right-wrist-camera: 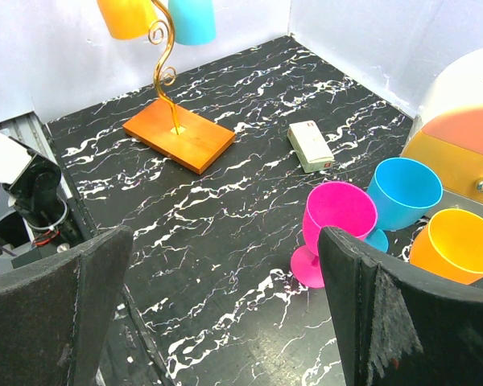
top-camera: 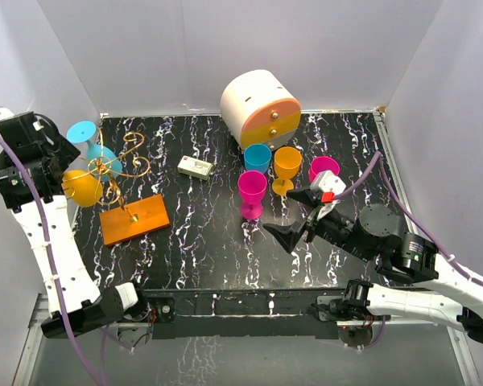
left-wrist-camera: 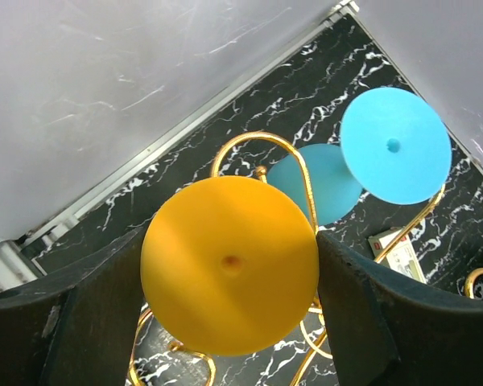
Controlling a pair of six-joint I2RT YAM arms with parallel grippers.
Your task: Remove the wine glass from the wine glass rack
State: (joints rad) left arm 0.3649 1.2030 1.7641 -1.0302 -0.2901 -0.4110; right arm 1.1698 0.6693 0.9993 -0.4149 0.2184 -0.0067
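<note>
1. Top external. The wine glass rack [top-camera: 134,219] stands at the left of the counter [top-camera: 209,249] on its orange base. An orange wine glass [top-camera: 82,187] and a blue glass [top-camera: 97,153] hang inverted from the gold hooks. The left arm [top-camera: 58,241] reaches up beside the orange one, apparently the piece chosen.
2. Left wrist. The left end effector [left-wrist-camera: 229,265] brackets the orange glass's foot, one finger on each side, likely so it can lift the glass off its hook. The pads press on it.
3. Right wrist. The right end effector [right-wrist-camera: 225,314] is spread wide and empty. It hangs over the counter near a pink glass [right-wrist-camera: 338,217], well apart from the rack, probably to keep clear.
</note>
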